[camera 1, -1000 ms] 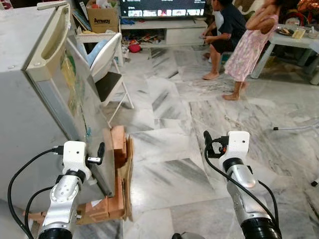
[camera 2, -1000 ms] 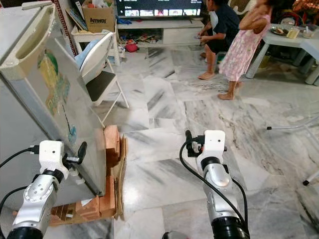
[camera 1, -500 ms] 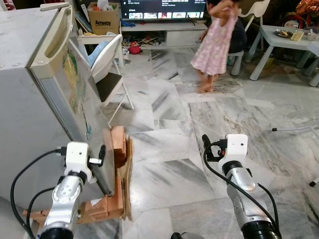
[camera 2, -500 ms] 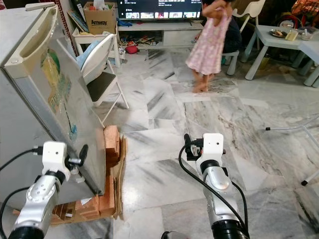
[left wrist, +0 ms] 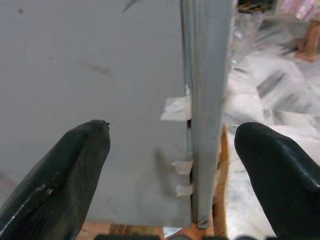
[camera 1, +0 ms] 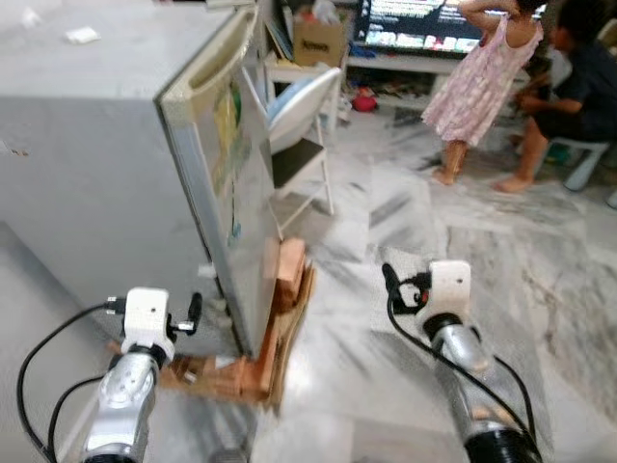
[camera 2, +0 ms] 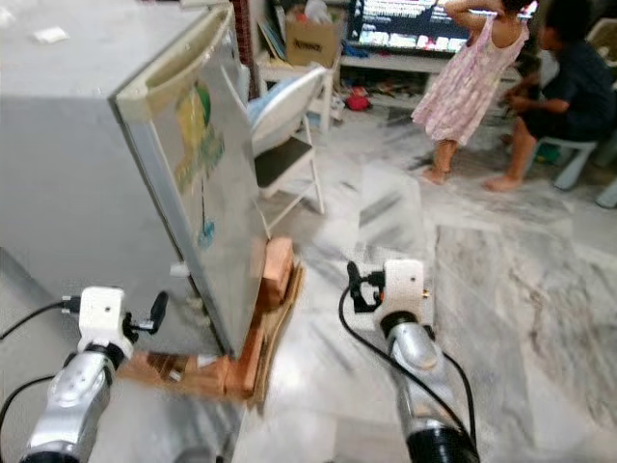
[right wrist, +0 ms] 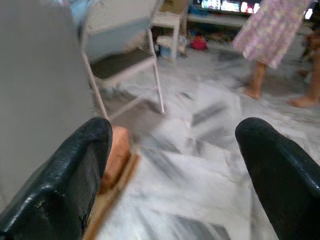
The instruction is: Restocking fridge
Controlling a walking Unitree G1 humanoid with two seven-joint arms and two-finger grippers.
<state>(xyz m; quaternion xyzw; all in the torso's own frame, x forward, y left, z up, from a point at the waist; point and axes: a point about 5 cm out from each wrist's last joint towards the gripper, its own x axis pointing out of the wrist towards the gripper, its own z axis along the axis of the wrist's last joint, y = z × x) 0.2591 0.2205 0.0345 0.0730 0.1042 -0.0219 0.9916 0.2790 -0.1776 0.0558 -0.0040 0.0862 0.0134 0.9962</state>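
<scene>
With both our left gripper (left wrist: 170, 165) and right gripper (right wrist: 172, 165) spread empty, we risk clipping the fridge door (camera 1: 236, 193) at frame left.

Marble floor (camera 1: 540, 280), folding chair (camera 1: 299, 121), apparently a television (camera 1: 424, 24) behind

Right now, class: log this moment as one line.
fridge: door shut | left gripper: open, at door edge | right gripper: open, idle

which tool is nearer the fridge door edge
Left. The left tool sits just beside the lower edge of the fridge door, open. The right tool is out over the marble floor, well clear, also open.
</scene>
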